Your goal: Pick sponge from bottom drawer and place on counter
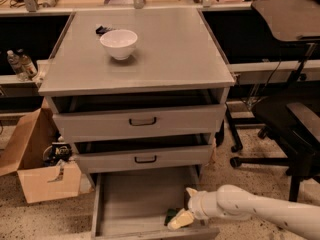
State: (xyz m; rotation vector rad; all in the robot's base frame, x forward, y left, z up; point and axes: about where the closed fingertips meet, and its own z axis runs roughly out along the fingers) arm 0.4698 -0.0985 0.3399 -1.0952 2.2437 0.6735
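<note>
The bottom drawer (pixel 125 199) is pulled open and shows a plain grey floor. The dark green sponge (pixel 171 215) lies near its front right corner, partly hidden by my gripper. My gripper (pixel 184 210) reaches in from the right on a white arm, with one pale fingertip (pixel 180 219) right against the sponge and the other (pixel 191 191) behind it. The counter (pixel 165 59) is the flat grey top of the cabinet, well above the gripper.
A white bowl (pixel 118 43) and a small black-and-blue object (pixel 103 30) sit on the counter's back left. Two drawers with black handles (pixel 142 121) stand slightly open above the gripper. A cardboard box (pixel 45 169) is on the floor left, office chairs (pixel 295 129) right.
</note>
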